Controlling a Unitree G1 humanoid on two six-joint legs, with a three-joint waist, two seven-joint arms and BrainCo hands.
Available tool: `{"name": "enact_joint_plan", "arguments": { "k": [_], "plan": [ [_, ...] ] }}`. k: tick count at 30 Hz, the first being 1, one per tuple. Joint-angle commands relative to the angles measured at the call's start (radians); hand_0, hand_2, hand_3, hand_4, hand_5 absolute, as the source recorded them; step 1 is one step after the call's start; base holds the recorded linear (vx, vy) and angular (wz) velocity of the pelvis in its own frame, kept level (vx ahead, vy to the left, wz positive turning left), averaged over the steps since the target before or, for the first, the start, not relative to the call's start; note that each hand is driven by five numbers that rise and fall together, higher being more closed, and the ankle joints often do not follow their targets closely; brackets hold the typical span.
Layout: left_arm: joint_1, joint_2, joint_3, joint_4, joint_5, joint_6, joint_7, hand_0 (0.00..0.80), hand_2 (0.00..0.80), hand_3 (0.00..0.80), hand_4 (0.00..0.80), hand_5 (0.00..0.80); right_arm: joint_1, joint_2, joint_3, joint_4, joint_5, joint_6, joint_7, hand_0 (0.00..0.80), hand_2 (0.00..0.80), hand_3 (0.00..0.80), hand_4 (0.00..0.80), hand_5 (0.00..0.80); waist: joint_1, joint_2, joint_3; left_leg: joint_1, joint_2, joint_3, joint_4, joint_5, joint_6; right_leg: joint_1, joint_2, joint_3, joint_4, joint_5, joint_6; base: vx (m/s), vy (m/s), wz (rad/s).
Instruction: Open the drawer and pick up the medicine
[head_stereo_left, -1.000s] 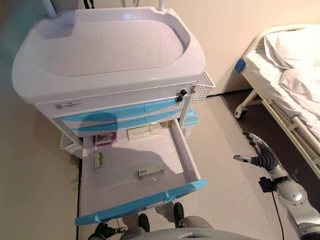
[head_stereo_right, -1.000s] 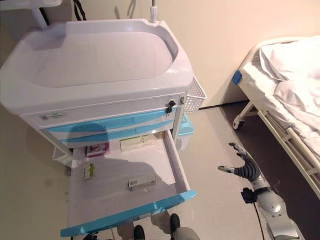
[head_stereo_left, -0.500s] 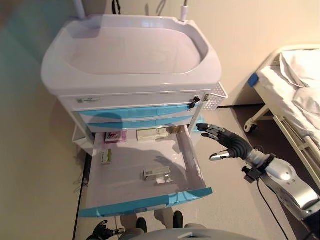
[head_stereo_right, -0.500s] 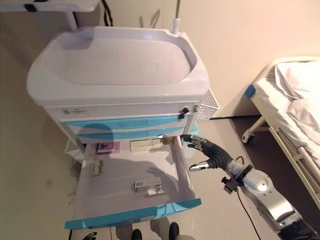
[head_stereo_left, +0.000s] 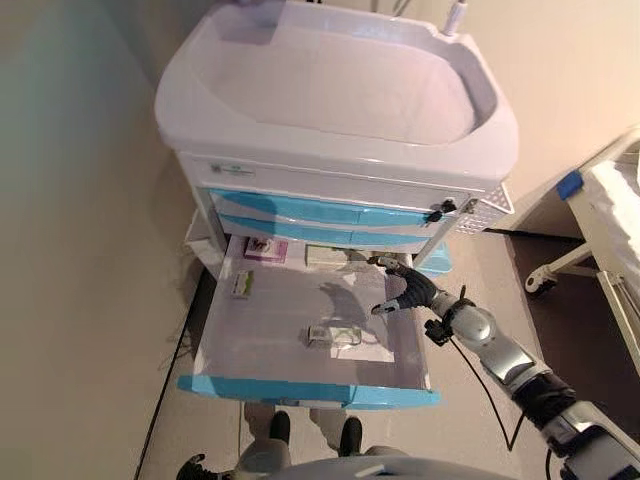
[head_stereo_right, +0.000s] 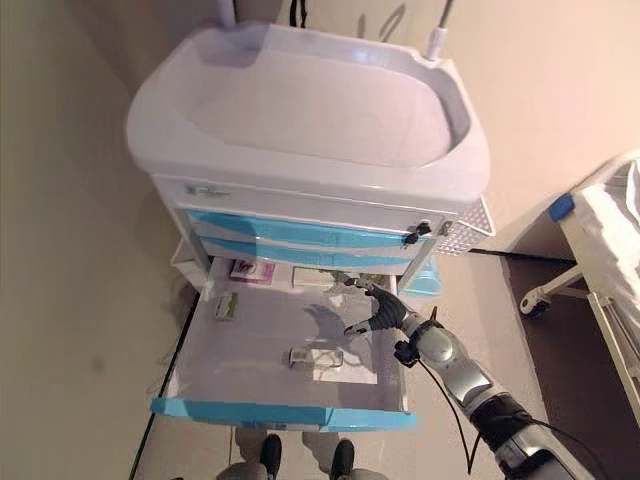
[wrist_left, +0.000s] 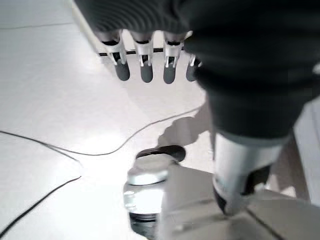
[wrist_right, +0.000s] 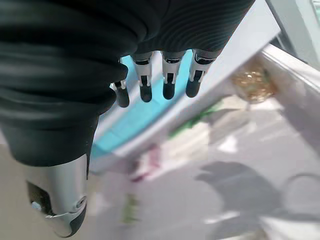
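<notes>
From the left eye view, I see the drawer (head_stereo_left: 300, 330) already pulled out of the cart (head_stereo_left: 340, 110), and my right hand (head_stereo_left: 408, 293) above its right side with relaxed fingers, holding nothing. The medicine box (head_stereo_left: 333, 335) lies on the drawer floor, near that hand but not touching it. The right wrist view confirms straight, empty fingers (wrist_right: 168, 82). In the left wrist view, my left hand (wrist_left: 150, 67) hangs open over the floor. Only the pickup is left.
</notes>
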Motion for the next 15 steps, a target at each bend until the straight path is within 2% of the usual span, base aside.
{"name": "enact_joint_plan", "arguments": {
  "k": [1,4,7,15],
  "plan": [
    [-0.015,0.011,-0.015,0.002,0.009,0.001,0.031,0.0,0.0,0.0,0.0,0.0,-0.033,0.025,0.016,-0.021,-0.236,-0.007,-0.098,0.0,0.0,0.0,0.0,0.0,0.036,-0.005,0.001,-0.035,-0.039,-0.039,-0.008,0.015,0.013,-0.056,-0.03,-0.033,0.151,-0.033,0.039,-0.005,-0.077,0.3],
    [-0.024,0.014,-0.024,0.011,0.019,0.002,0.036,0.0,0.0,0.0,0.0,0.0,-0.032,0.063,0.04,0.056,-0.321,0.001,-0.128,0.0,0.0,0.0,0.0,0.0,0.042,-0.009,-0.004,-0.046,-0.045,-0.08,-0.009,0.024,0.008,-0.045,-0.036,-0.076,0.143,-0.043,0.035,0.012,-0.05,0.51],
    [-0.027,0.015,-0.029,0.019,0.026,0.007,0.039,0.0,0.0,0.0,0.0,0.0,-0.029,0.098,0.051,0.098,-0.331,0.016,-0.132,0.0,0.0,0.0,0.0,0.0,0.048,-0.016,-0.011,-0.058,-0.047,-0.102,-0.008,0.028,0.005,-0.041,-0.036,-0.099,0.128,-0.042,0.034,0.003,-0.056,0.38],
    [-0.034,0.0,-0.062,0.006,0.017,0.006,0.049,0.0,0.0,0.0,0.0,0.0,-0.064,0.173,0.113,0.184,-0.338,0.027,-0.143,0.0,0.0,0.0,0.0,0.0,0.054,-0.017,-0.007,-0.078,-0.039,-0.104,-0.002,0.03,-0.002,-0.047,-0.026,-0.105,0.106,-0.031,0.033,-0.005,-0.015,0.06]
  ]
}}
